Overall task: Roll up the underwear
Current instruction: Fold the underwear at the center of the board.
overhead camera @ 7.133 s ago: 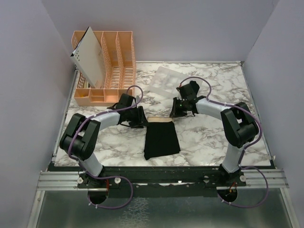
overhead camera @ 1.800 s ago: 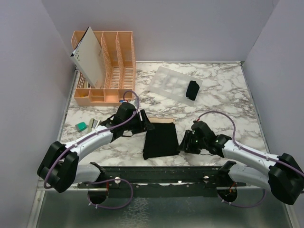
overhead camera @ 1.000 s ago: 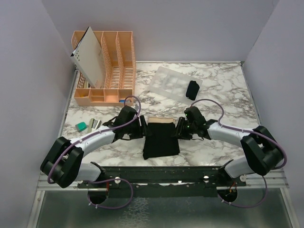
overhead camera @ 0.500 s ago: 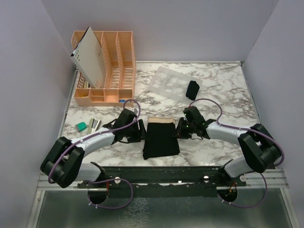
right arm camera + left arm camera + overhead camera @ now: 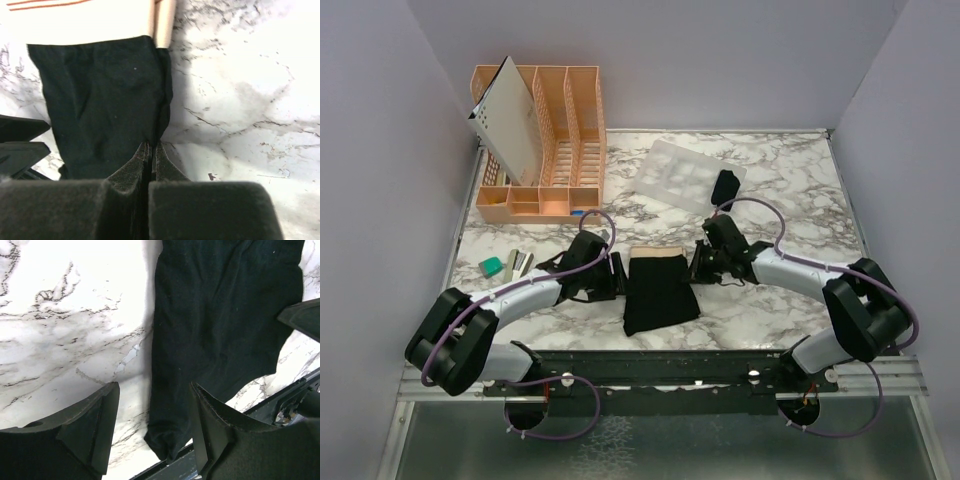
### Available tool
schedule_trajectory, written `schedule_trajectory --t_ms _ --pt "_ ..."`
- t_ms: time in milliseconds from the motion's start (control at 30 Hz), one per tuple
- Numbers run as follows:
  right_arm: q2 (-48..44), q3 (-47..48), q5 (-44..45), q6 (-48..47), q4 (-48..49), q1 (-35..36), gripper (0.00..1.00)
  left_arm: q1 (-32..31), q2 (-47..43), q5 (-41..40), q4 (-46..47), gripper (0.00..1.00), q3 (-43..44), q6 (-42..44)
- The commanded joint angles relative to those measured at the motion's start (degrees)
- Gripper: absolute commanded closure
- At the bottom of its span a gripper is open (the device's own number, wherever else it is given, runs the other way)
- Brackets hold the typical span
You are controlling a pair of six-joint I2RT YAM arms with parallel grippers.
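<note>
A flat black underwear (image 5: 660, 292) with a tan band (image 5: 658, 252) at its far end lies at the table's near middle. My left gripper (image 5: 616, 278) stands open at its left side; in the left wrist view the cloth's (image 5: 220, 315) left edge lies between the spread fingers (image 5: 95, 425) of that gripper (image 5: 152, 427). My right gripper (image 5: 697, 266) is at the right side. Seen from the right wrist, that gripper (image 5: 151, 149) is shut, pinching the right edge of the black cloth (image 5: 105, 100) below the band (image 5: 162, 22). A second underwear, rolled into a bundle (image 5: 725, 187), rests on a translucent tray (image 5: 675, 172).
An orange slotted organizer (image 5: 555, 130) with a white perforated panel (image 5: 510, 118) leaning on it stands at the back left. A teal object (image 5: 493, 265) and a small grey one (image 5: 520, 262) lie left of the left arm. The metal rail (image 5: 660, 365) borders the near edge.
My right arm swung in from the near right to the flat underwear's right edge and its jaws closed on the cloth. The left gripper stayed open at the left edge.
</note>
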Motion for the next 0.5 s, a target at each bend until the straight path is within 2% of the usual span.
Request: schedule_trajectory --t_ms 0,267,467 --pt "0.59 4.30 3.07 -2.52 -5.24 0.34 1.00 0.43 -1.20 -2.12 0.93 0.38 -0.78 -0.47" --pt "2.42 10.73 9.46 -5.37 -13.52 2.63 1.00 1.00 -2.37 -3.69 0.14 0.38 -0.56 -1.20" --pt "4.78 15.79 16.30 -5.45 -17.99 7.98 1.00 1.82 -3.40 -4.27 -0.33 0.38 -0.59 -1.66"
